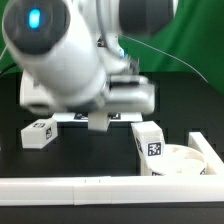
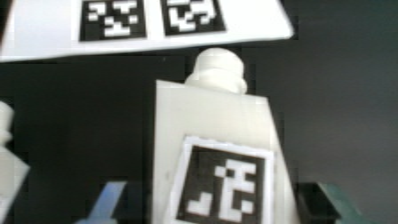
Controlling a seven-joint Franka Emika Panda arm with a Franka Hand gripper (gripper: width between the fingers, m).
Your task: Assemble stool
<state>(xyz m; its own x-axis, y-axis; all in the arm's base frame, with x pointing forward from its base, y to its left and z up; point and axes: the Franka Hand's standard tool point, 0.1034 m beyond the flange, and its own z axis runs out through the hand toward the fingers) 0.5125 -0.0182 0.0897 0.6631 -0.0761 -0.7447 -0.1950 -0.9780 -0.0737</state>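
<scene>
A white stool leg block point(image 2: 217, 130) with a round peg on its far end and a black-and-white tag lies lengthwise between my fingers point(image 2: 111, 200). My gripper point(image 2: 221, 202) is shut on this leg, low over the black table point(image 1: 97, 121). A second leg block point(image 1: 38, 133) lies at the exterior view's left. A third leg block point(image 1: 150, 143) stands at the right, on the round rimmed seat disc point(image 1: 186, 160). The arm's bulk hides most of the table behind the gripper.
The marker board point(image 2: 151, 25) lies just beyond the held leg's peg. A long white border rail point(image 1: 100, 186) runs along the front, and another rail point(image 1: 207, 150) borders the right side past the seat. A white part edge point(image 2: 9, 150) shows beside the held leg.
</scene>
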